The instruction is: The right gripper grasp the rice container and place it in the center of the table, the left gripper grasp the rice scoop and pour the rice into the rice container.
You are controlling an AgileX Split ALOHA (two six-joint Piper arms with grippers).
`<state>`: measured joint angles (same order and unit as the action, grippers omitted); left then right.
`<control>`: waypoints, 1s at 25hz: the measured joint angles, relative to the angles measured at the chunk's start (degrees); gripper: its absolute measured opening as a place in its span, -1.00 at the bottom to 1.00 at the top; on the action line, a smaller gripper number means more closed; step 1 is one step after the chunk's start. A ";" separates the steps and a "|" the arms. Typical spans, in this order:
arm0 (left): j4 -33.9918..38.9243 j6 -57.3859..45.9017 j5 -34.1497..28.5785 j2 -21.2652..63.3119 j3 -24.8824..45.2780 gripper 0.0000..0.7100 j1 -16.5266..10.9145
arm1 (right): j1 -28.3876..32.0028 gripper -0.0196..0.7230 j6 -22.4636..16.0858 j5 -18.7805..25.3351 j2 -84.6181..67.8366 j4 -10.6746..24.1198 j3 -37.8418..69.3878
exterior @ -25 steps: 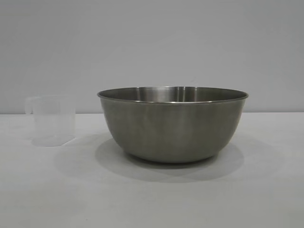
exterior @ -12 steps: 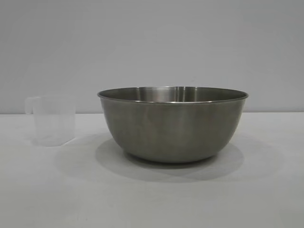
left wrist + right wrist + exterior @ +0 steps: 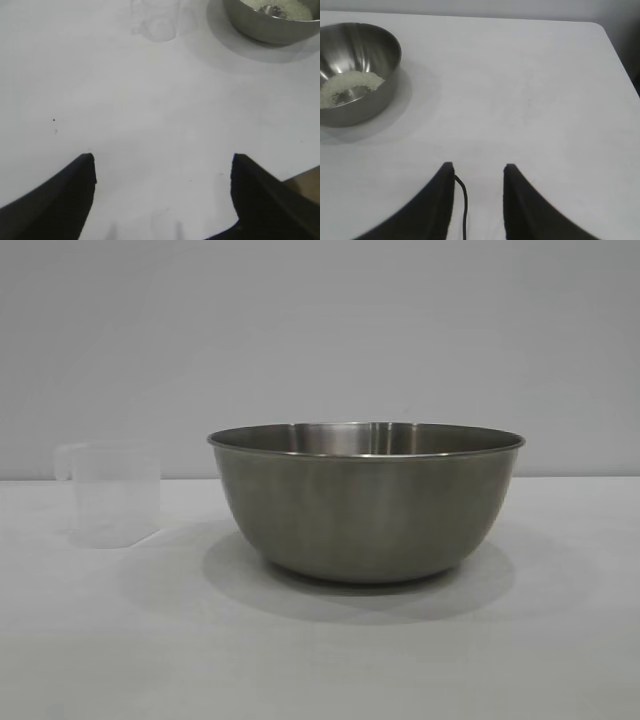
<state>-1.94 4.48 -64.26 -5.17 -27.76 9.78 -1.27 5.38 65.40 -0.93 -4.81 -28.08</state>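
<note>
1. Rice container [image 3: 366, 502] sits upright on the white table [image 3: 320, 660], near the middle of the exterior view; nothing is gripping it.
2. Rice [image 3: 346, 87] lies in a shallow pale layer on the container's bottom, seen in both wrist views, with bare steel showing at the centre.
3. Rice scoop [image 3: 110, 494] stands upright on the table, left of the container in the exterior view, apart from it, loop handle on the side away from the container. Looks empty as far as the frosted wall shows.
4. Left pincer [image 3: 163, 159] is spread wide and holds nothing. It hangs over bare table, well short of the scoop [image 3: 156, 20] and container [image 3: 272, 20], both far off in its wrist view.
5. Right pincer [image 3: 479, 167] stands at a narrow gap with nothing between the fingers. It is over bare table, well apart from the container [image 3: 355, 75].
6. Neither pincer shows in the exterior view.
</note>
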 joint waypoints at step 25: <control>0.00 0.00 0.02 6.18 0.00 0.35 -10.88 | -3.53 -0.27 0.00 0.00 0.00 -0.10 0.00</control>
<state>-1.94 4.48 -64.23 1.01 -27.76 -1.11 -4.80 5.38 65.40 -0.93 -4.91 -28.08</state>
